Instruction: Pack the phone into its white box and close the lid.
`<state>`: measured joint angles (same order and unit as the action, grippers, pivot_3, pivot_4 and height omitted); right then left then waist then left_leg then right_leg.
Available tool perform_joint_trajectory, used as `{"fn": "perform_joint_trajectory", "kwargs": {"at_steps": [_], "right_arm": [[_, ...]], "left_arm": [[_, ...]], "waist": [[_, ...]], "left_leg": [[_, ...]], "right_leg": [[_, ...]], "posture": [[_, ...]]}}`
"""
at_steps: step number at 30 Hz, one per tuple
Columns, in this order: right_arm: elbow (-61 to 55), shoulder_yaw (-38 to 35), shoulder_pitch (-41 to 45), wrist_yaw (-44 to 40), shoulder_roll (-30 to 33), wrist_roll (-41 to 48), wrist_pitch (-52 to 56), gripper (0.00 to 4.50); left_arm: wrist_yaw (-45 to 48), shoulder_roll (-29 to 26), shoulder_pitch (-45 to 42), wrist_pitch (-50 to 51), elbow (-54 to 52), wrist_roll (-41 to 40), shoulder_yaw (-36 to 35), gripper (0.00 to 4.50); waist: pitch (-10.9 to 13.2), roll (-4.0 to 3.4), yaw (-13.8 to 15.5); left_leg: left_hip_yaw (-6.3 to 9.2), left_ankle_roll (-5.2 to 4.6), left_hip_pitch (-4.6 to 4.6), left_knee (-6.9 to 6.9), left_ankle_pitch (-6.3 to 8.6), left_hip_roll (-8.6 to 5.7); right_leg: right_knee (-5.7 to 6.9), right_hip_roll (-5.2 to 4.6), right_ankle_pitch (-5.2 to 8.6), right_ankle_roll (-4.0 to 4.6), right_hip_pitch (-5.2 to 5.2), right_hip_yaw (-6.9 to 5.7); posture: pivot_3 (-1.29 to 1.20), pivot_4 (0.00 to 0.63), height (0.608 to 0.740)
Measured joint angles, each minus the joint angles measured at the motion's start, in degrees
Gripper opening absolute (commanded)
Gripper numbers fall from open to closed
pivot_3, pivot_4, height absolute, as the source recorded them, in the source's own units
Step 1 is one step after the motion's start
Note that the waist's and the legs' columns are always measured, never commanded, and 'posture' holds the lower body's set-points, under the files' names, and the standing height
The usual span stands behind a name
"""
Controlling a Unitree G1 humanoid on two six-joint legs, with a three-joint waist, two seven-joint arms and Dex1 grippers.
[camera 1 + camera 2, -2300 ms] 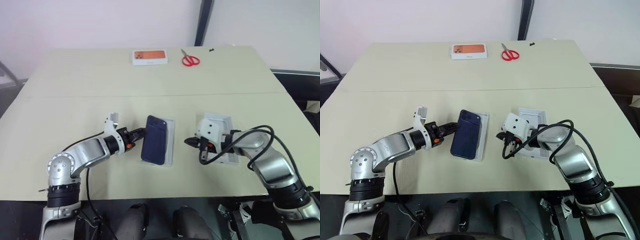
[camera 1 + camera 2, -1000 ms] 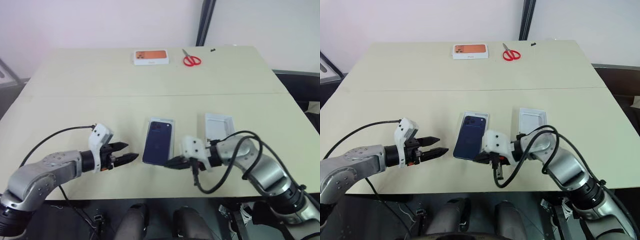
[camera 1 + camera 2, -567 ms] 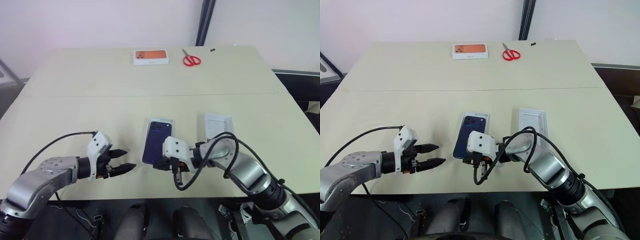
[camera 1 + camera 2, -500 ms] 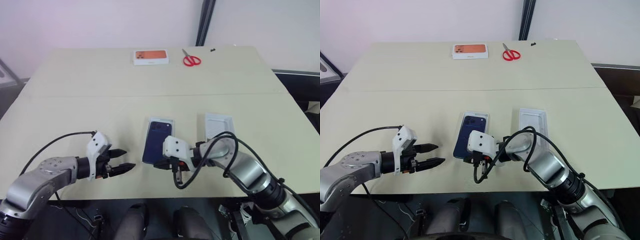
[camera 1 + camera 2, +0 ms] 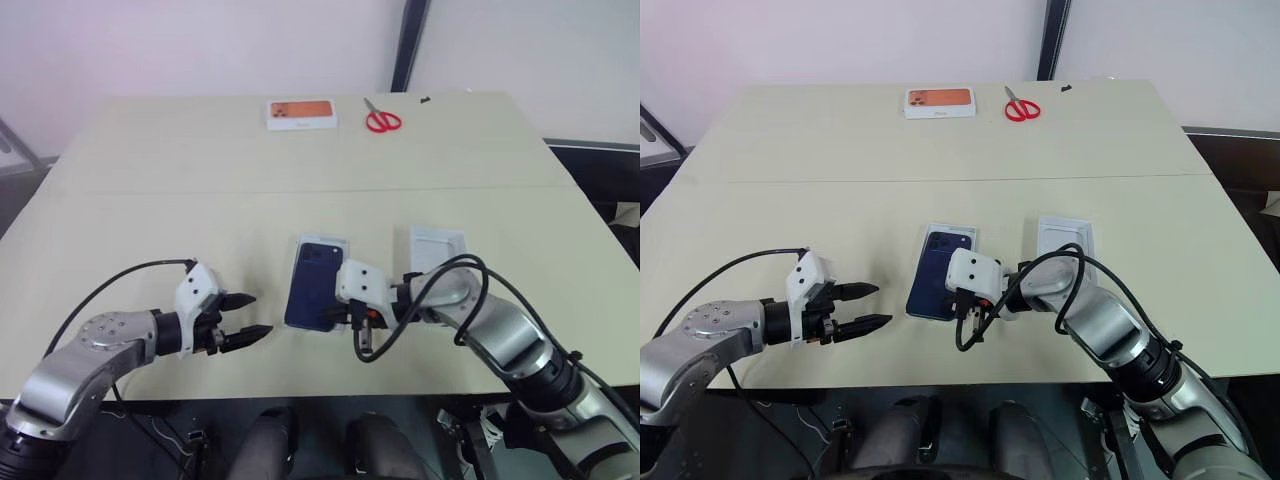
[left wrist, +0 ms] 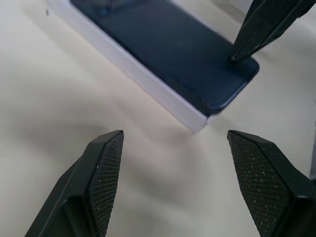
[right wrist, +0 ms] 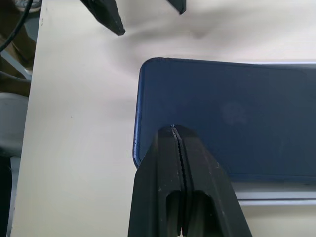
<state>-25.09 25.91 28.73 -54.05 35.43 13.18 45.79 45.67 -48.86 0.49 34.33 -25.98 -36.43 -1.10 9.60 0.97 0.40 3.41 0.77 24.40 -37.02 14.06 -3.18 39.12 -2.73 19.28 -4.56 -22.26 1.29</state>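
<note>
The dark blue phone [image 5: 312, 283] lies back up on the white box [image 5: 343, 262], slightly askew, its near end overhanging the rim. My right gripper [image 7: 173, 129] is shut, and its tip rests on the phone [image 7: 237, 113] near that end. My left gripper [image 5: 255, 315] is open and hovers just above the table to the left of the phone, apart from it and pointing at it. In the left wrist view the phone [image 6: 173, 49] and the box rim [image 6: 148, 84] lie beyond the open fingers [image 6: 106, 163]. The white lid [image 5: 437, 248] lies inside up to the right of the box.
At the table's far edge sit a small white box with an orange picture [image 5: 300, 113] and red scissors [image 5: 381, 121]. Black cables loop from both wrists over the near part of the table [image 5: 150, 220].
The left gripper has let go of the tilted phone and drawn back to the near left; the phone now lies flat. The shut right gripper has moved over onto the phone's near end.
</note>
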Motion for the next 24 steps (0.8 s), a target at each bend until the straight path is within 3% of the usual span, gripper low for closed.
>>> {"fn": "perform_joint_trajectory", "kwargs": {"at_steps": [9, 24], "right_arm": [[-1.81, 3.69, -1.26, -2.36, -0.78, 1.52, 0.65, 0.00], [-0.61, 4.49, -0.43, 0.99, -0.81, -0.06, 1.79, 0.00]], "left_arm": [[5.09, 0.79, 2.45, -11.21, 1.27, 6.10, -0.55, 3.52], [6.03, 1.92, 3.48, -11.39, 1.31, 7.13, -2.55, 3.52]], "waist": [[0.00, 0.00, -0.14], [0.00, 0.00, -0.15]], "left_leg": [[0.00, -0.02, 0.00, 0.00, 0.01, 0.00], [0.00, -0.02, 0.00, -0.01, 0.01, 0.00]], "right_leg": [[0.00, 0.00, 0.00, 0.00, 0.00, 0.00], [0.01, 0.00, 0.00, 0.00, 0.00, -0.01]], "posture": [[0.00, 0.150, 0.740], [0.00, 0.150, 0.740]]}}
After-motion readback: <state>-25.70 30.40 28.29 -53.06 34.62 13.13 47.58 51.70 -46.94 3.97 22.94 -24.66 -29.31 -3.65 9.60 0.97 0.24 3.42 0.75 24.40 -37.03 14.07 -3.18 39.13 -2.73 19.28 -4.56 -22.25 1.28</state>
